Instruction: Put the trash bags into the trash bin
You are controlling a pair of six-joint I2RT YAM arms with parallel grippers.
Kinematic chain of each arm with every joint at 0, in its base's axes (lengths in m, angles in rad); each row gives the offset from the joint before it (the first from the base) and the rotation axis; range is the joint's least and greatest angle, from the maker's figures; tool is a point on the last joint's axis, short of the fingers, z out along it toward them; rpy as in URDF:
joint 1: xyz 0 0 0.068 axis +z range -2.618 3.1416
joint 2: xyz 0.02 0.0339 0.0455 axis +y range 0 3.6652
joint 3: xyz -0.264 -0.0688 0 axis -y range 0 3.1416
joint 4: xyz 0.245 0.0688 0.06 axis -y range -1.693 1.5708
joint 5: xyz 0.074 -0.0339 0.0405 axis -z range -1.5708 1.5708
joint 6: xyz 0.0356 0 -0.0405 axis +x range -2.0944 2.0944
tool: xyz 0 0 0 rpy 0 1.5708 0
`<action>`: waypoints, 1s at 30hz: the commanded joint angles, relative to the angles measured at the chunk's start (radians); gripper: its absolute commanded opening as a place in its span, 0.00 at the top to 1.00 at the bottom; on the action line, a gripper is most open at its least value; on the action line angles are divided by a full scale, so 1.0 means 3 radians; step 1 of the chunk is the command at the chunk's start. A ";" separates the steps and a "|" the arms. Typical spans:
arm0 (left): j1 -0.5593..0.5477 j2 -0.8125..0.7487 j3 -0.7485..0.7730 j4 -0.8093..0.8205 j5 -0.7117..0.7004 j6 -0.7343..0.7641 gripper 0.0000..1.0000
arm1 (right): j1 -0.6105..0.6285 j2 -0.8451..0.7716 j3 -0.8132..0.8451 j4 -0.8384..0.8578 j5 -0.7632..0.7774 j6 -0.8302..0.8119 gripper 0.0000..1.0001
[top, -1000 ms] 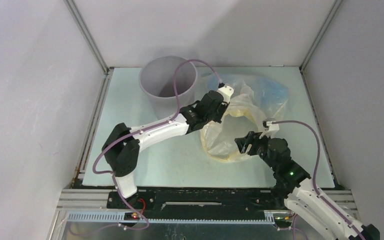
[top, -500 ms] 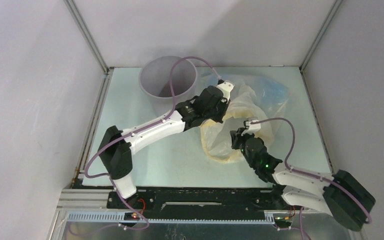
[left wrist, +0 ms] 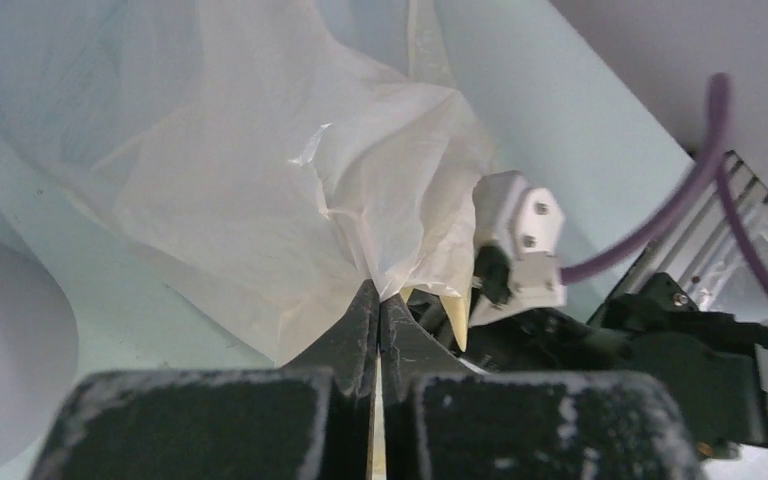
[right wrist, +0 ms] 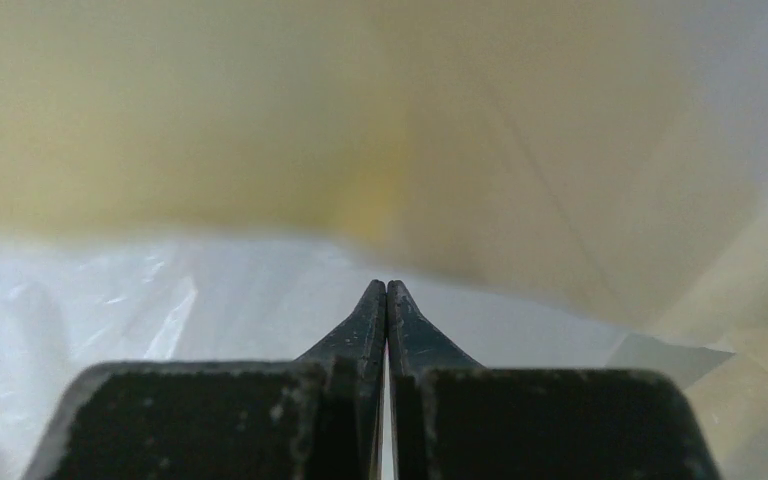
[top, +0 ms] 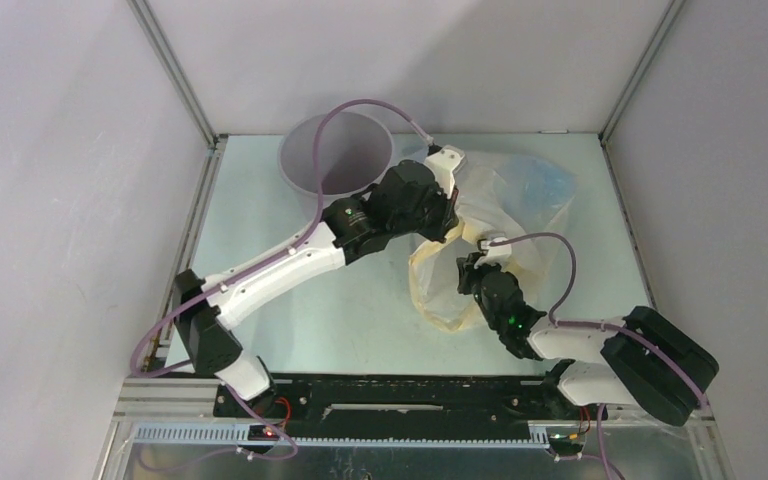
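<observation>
The trash bin [top: 335, 150], light grey and round, stands at the back of the table. To its right lie the trash bags: a cream-yellow one [top: 438, 290] with its mouth gaping, and a pale blue one [top: 540, 188] behind it. My left gripper [left wrist: 378, 296] is shut on a gathered fold of whitish bag film [left wrist: 290, 190]; from above, the left gripper [top: 452, 230] is just right of the bin. My right gripper [right wrist: 387, 286] is shut, its tips pressed against film [right wrist: 260, 150]; no film shows between them. From above, the right gripper [top: 463, 268] meets the bags just below the left one.
Grey walls with metal corner posts [top: 175, 75] close in the pale green table [top: 260, 210] on three sides. A purple cable [top: 345, 108] arcs over the bin's mouth. The right arm's wrist camera [left wrist: 520, 235] sits close beside my left fingers.
The right arm has stretched forward and left into the bags, and its gripper has closed. The left arm has risen, drawing the film with it.
</observation>
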 commanded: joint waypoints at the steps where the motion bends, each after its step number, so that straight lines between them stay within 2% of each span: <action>1: -0.0093 -0.0219 0.0198 -0.0109 0.0070 -0.0079 1.00 | 0.0008 0.0126 0.0111 0.0378 -0.0009 -0.0062 1.00; 3: -0.0119 -0.0242 0.0249 -0.0161 0.0068 -0.0084 1.00 | 0.0115 0.0171 0.0127 0.0390 0.0063 -0.0173 1.00; 7: -0.0130 -0.0201 0.0380 -0.0260 0.0021 -0.0086 1.00 | 0.0489 0.0287 0.0118 0.0558 0.0530 -0.0479 1.00; 15: -0.0139 -0.0124 0.0466 -0.0387 0.0048 -0.0095 1.00 | 0.0587 0.0691 0.0183 0.0541 0.0643 -0.0491 1.00; 21: -0.0154 -0.0262 0.0275 -0.0394 0.0098 -0.0122 1.00 | 0.0133 0.0802 0.0409 0.0311 -0.0040 -0.0175 0.98; 27: -0.0180 -0.0332 0.0165 -0.0445 0.0033 -0.0115 1.00 | -0.0287 0.0733 0.0823 -0.0103 -0.0205 -0.0019 0.93; 30: -0.0180 -0.0342 0.0116 -0.0469 -0.0112 -0.0080 1.00 | -0.0597 0.0653 0.0994 -0.0357 -0.0266 0.0301 0.82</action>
